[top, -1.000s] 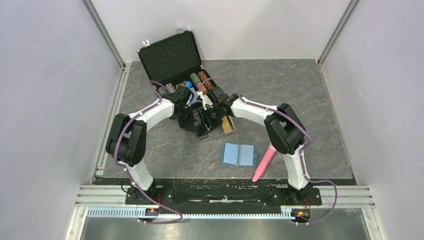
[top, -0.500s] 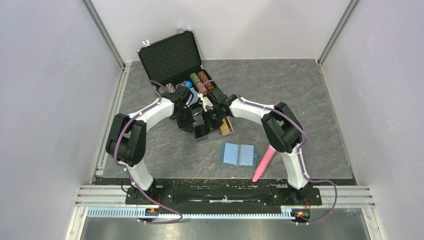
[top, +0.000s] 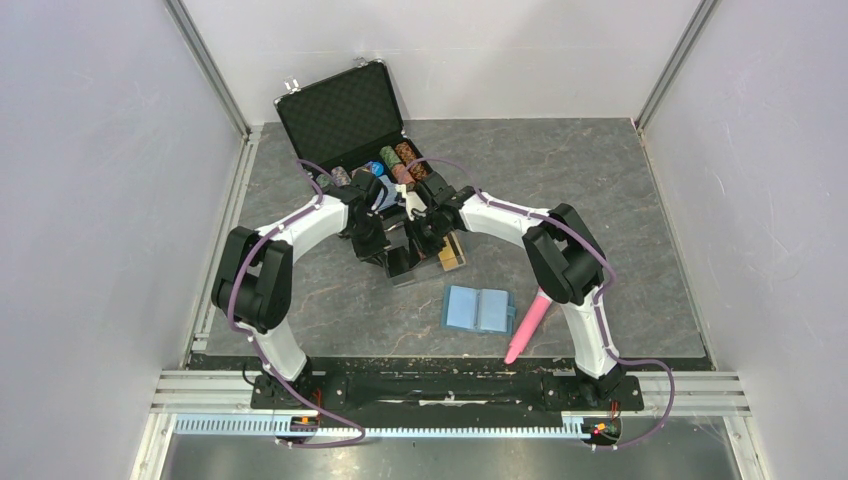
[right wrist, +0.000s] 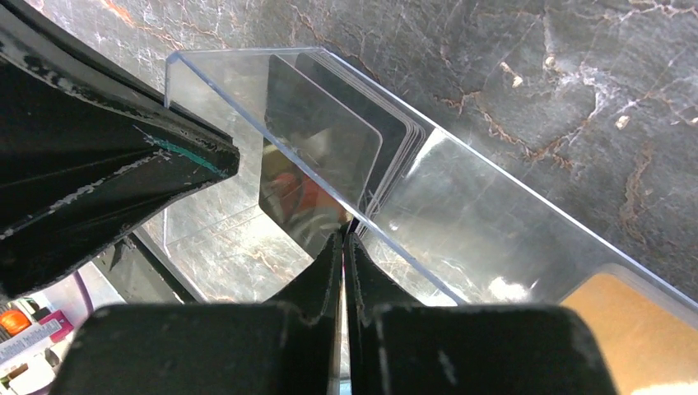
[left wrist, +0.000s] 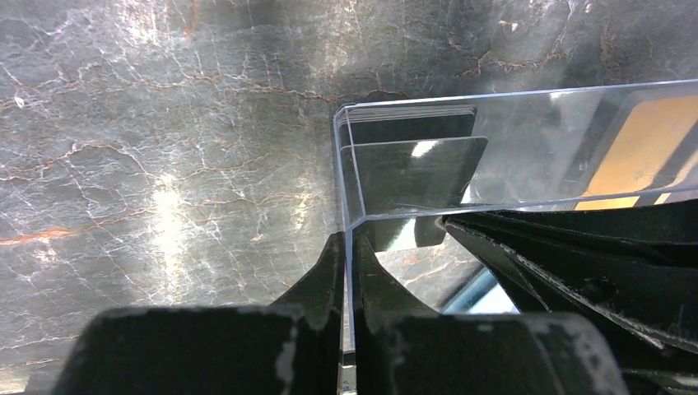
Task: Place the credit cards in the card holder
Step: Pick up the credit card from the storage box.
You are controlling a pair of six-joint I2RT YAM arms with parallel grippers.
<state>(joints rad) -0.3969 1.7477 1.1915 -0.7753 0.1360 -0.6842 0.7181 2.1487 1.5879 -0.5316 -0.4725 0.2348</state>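
change at right pincer [right wrist: 345, 239]: half open a second ago, now closed fully; clamped, as it seems, on the lower edge of one dark card [right wrist: 317, 123], which leans a little away from the dark stack [right wrist: 395, 140] inside the clear box [right wrist: 494, 222].
change in top view: right wrist shifted slightly toward the clear box; no other movement visible.
meaning for task: probably a first card just gripped; not yet lifted out, not yet carried. No card visible in the card holder [top: 478, 309], so likely near the beginning.
state of left pincer [left wrist: 346, 243]: closed on the end wall of the clear box, apparently to steady it on the desk [top: 600, 200].
place of credit cards [left wrist: 411, 123]: all inside the clear box; dark ones at the end by the left pincer, gold-orange cards [left wrist: 650, 140] at the other end.
place of card holder: open and flat on the desk, near the clear box on the side of the arm bases, not touching it.
count of arms and pincers: two and two, both meeting at the clear box.
count of cards: one dark card separated; the rest in two stacks, too tight to count.
count of other things: one clear box seen for certain; one card holder; one black briefcase [top: 340, 115] open behind the clear box, with several rolls of chips [top: 395, 160]; one pink pen-like thing [top: 528, 325] beyond the card holder, farther from the clear box.
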